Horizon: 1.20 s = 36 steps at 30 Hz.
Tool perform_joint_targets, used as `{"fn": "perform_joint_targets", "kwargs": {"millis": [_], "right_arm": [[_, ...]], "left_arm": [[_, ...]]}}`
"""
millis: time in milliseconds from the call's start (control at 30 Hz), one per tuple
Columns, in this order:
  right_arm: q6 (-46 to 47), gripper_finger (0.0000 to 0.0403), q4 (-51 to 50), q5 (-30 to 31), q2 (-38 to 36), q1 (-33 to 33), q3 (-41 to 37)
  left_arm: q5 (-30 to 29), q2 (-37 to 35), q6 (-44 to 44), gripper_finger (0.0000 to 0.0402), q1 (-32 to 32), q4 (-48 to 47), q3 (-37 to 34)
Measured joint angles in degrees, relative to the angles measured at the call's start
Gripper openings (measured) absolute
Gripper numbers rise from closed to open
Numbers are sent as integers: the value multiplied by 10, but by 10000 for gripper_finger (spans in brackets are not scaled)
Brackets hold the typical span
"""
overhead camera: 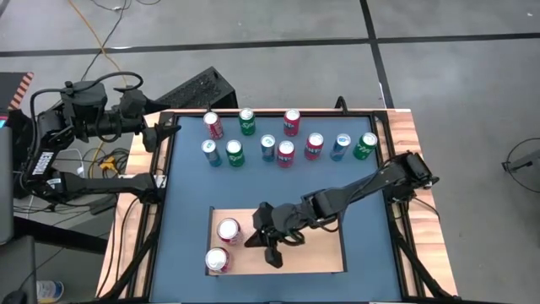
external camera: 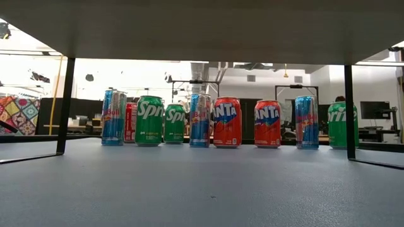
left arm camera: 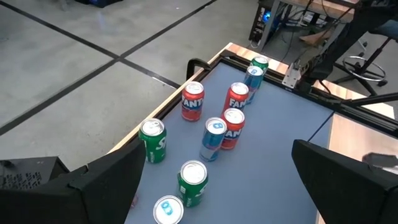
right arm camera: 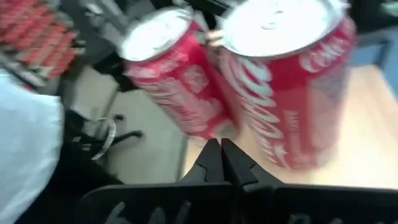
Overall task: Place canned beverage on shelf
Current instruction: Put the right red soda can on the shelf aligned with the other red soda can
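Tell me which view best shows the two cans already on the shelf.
The high view: both red cans stand on the shelf, left of the shut right gripper. The right wrist view shows them close but blurred. The low and left wrist views show neither.

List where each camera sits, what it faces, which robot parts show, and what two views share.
High: overhead, straight down on the table; both arms, right gripper shut over the shelf.
Low: table height, level toward the can row; no robot parts.
Left wrist: past the open left gripper at the row.
Right wrist: its shut fingers facing two Coke cans.
High and right wrist share those Coke cans.
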Motion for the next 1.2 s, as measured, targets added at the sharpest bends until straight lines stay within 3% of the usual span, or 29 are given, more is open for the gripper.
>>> {"fn": "perform_joint_targets", "kwargs": {"millis": [167,1200], "right_arm": [[5,0,-56,45,-4,-11,-3],[-38,0,0,13,-5,-28,-3]], "left_arm": [[0,0,-4,391,0,0,0],[0,0,1,391,0,0,0]]}}
